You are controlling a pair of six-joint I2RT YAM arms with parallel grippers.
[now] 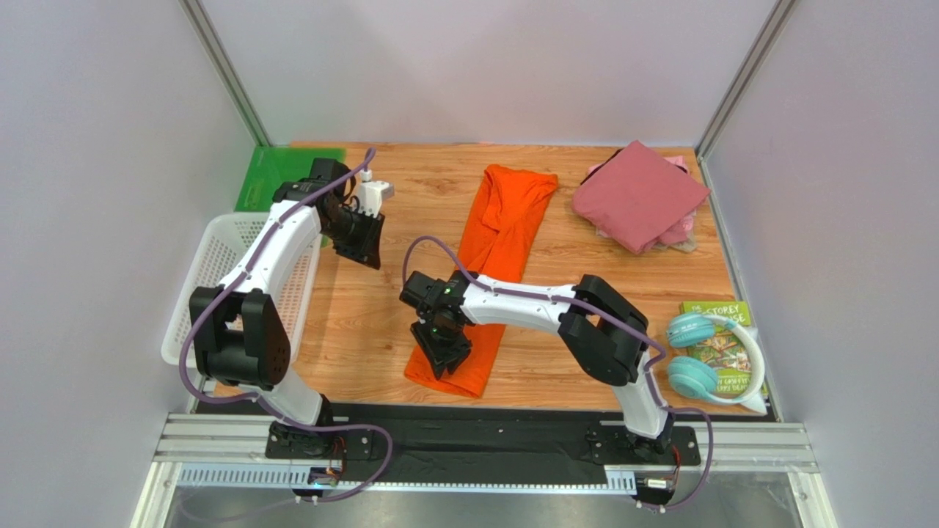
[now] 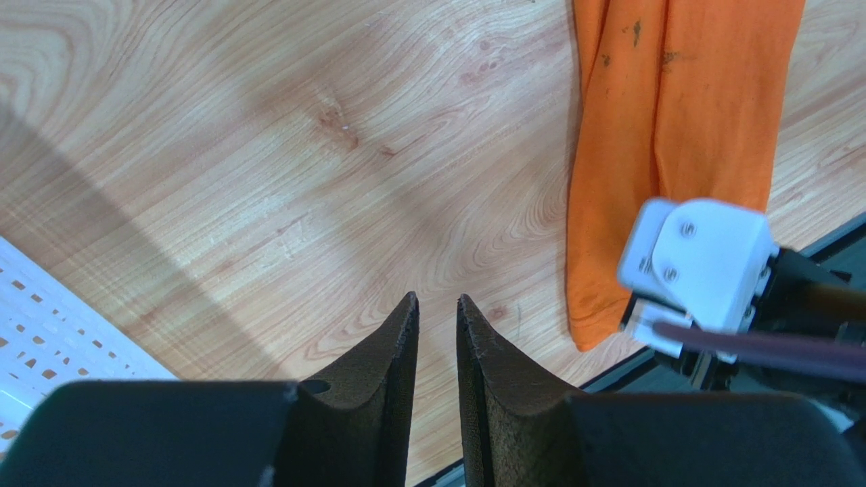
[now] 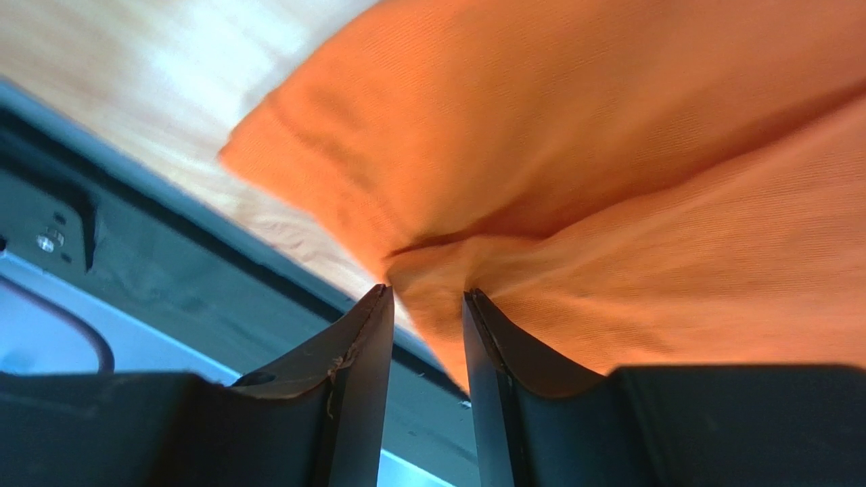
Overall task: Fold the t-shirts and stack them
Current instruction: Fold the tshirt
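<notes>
The bright orange t-shirt lies as a long folded strip running diagonally down the middle of the table. My right gripper is at its near end and is part open just over the orange t-shirt, whose cloth lies on the wood. My left gripper hovers over bare wood to the left of the strip, jaws nearly together with nothing between them. The orange t-shirt shows at its upper right. A folded dusty rose-pink t-shirt rests on a pale pink one at the back right.
A white mesh basket stands along the left edge, with a green sheet behind it. Teal headphones lie on a book at the right front. The black base rail runs along the near edge.
</notes>
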